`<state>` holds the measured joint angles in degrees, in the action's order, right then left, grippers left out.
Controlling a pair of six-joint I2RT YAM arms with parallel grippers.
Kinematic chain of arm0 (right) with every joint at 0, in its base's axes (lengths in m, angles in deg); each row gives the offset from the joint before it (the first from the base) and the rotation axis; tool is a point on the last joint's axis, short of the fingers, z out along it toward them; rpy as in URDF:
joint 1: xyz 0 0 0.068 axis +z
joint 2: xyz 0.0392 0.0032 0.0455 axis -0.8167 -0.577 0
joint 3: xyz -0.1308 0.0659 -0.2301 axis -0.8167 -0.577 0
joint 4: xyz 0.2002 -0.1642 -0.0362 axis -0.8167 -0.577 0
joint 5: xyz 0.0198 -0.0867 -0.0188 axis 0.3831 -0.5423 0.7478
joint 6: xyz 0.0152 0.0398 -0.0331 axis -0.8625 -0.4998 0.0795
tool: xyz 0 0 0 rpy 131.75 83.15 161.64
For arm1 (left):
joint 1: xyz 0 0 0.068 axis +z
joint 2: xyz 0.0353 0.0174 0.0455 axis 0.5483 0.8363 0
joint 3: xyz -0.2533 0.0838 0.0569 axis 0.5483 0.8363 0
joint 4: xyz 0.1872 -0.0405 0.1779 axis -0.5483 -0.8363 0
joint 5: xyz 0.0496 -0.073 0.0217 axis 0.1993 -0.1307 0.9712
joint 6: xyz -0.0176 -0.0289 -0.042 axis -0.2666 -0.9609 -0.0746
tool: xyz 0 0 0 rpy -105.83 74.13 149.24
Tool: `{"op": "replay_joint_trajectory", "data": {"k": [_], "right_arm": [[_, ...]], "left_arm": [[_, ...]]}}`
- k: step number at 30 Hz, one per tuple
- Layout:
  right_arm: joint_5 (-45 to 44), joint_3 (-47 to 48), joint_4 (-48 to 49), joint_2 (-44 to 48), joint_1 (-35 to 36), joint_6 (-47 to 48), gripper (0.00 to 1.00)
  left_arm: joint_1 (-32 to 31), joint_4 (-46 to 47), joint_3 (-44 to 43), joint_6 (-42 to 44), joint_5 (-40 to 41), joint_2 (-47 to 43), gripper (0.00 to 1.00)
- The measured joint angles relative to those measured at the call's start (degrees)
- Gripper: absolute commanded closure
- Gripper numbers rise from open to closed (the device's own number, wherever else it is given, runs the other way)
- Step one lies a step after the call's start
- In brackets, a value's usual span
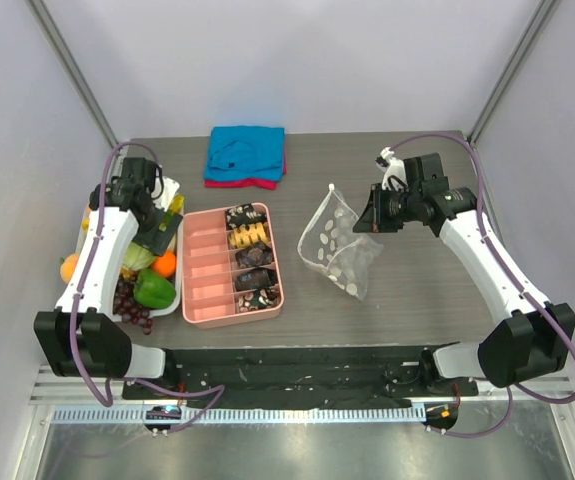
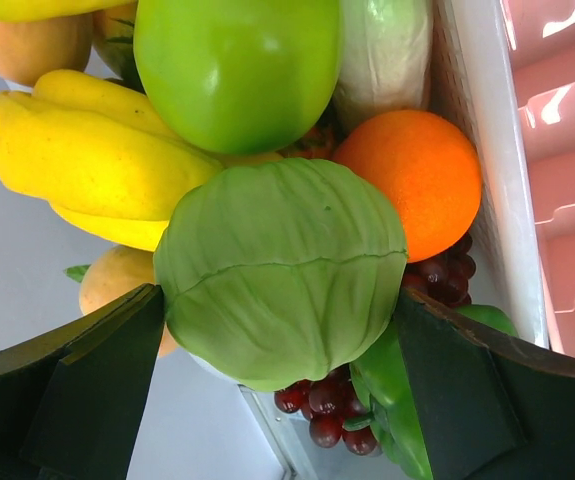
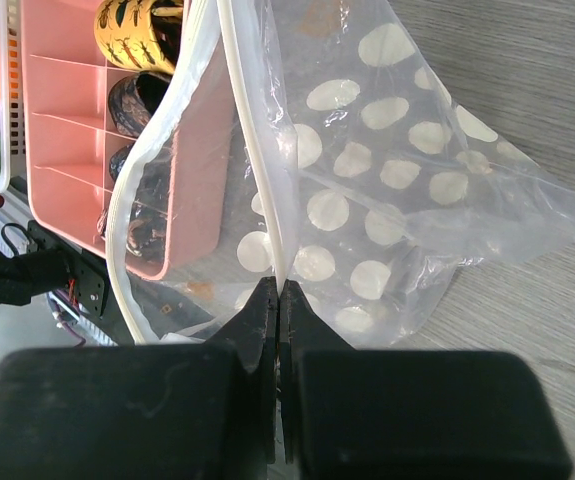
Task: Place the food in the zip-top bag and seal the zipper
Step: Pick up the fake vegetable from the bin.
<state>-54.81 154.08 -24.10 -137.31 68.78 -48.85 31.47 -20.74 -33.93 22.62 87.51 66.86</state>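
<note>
The food is piled in a white basket (image 1: 167,308) at the left. My left gripper (image 1: 157,238) is down among it and open, its fingers (image 2: 97,390) standing on either side of a pale green cabbage (image 2: 282,250). An orange (image 2: 417,190), dark grapes (image 2: 327,420), a green apple (image 2: 237,70) and a yellow fruit (image 2: 87,160) crowd around it. The dotted zip-top bag (image 1: 342,250) lies right of centre with its mouth apart. My right gripper (image 1: 372,218) is shut on the white zipper (image 3: 257,150) strip at the near edge of the bag (image 3: 397,200).
A pink compartment box (image 1: 202,280) sits between basket and bag, with snacks in its right column. It shows through the bag's mouth in the right wrist view (image 3: 67,120). A folded blue and red cloth (image 1: 245,155) lies at the back.
</note>
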Motion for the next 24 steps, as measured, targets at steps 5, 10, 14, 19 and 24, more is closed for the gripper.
{"op": "replay_joint_trajectory", "data": {"k": [5,10,14,19,24], "right_arm": [[0.02,0.00,0.00,0.00,0.02,0.00,0.99],[0.02,0.00,0.00,0.00,0.02,0.02,0.99],[0.04,0.00,0.00,0.00,0.02,0.00,0.99],[0.09,0.00,0.00,0.00,0.02,0.02,0.99],[0.20,0.00,0.02,0.00,0.02,0.00,0.99]], "left_arm": [[0.02,0.57,0.04,0.79,-0.04,-0.22,0.19],[0.02,0.52,0.04,1.27,-0.33,-0.22,0.47],[0.02,-0.35,-0.70,1.36,-0.68,-0.22,0.64],[0.02,-3.08,-4.74,1.27,-1.42,-0.22,0.76],[0.02,-7.37,-14.16,1.01,-3.74,0.20,0.78]]}}
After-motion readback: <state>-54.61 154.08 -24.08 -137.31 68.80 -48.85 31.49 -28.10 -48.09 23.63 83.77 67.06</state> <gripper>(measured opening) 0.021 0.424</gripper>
